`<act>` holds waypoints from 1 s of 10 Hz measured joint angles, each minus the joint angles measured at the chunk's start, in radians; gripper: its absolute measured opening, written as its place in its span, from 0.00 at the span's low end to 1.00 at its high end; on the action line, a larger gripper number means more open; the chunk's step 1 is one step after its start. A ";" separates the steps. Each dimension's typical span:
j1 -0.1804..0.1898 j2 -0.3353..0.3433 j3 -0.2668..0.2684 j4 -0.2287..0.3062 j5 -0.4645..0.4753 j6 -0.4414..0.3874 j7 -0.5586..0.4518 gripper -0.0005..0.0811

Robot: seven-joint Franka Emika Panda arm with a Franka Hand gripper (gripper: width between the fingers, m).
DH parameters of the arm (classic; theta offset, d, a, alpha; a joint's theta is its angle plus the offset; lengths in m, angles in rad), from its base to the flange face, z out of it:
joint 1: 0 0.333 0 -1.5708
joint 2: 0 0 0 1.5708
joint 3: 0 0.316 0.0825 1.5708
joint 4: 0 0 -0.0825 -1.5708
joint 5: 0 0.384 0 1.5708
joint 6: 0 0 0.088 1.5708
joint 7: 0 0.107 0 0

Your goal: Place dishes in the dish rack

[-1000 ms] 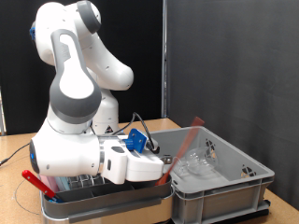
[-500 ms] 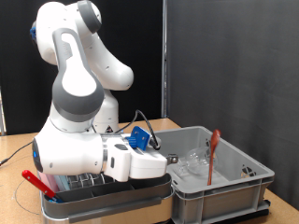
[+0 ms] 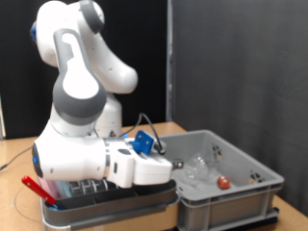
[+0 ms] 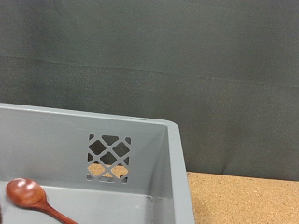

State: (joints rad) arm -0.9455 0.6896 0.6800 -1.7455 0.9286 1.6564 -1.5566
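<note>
I'm working against a black curtain, with a wooden bench (image 3: 19, 154) under the rig. My end effector (image 3: 171, 167) sits low at the near rim of the large grey crate (image 3: 241, 188), pointing toward the exterior view's right; its fingers are hidden behind the white wrist housing, so I cannot tell whether they are wide or narrow, and nothing shows between them. The wrist view looks straight across the crate's inside wall with its lattice cut-out, and catches a reddish wooden spoon (image 4: 28, 198) lying on the crate floor. In the exterior view its bowl shows as a small red spot at the crate's bottom, to the right of the end effector and just below it (its handle I can't follow there, so its long axis is unclear). Some clear glass pieces (image 3: 197, 171) lie in the crate close to the end effector. The dish rack (image 3: 96, 190) is on the opposite side, beneath the forearm, toward the exterior view's left, with a red handle (image 3: 37, 187) poking out of it. The arm is folded down, forearm roughly level over the rack.
</note>
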 joint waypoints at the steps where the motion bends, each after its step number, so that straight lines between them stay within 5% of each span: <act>1: 0.000 0.000 0.000 0.000 0.000 -0.001 0.000 1.00; 4: 0.000 0.000 0.003 0.003 -0.002 -0.008 0.000 1.00; 6: 0.011 -0.001 0.011 0.023 -0.104 -0.069 -0.053 1.00; 10: 0.130 -0.035 0.049 0.107 -0.430 -0.135 -0.082 1.00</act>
State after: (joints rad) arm -0.8153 0.6547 0.7294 -1.6380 0.4987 1.5210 -1.6390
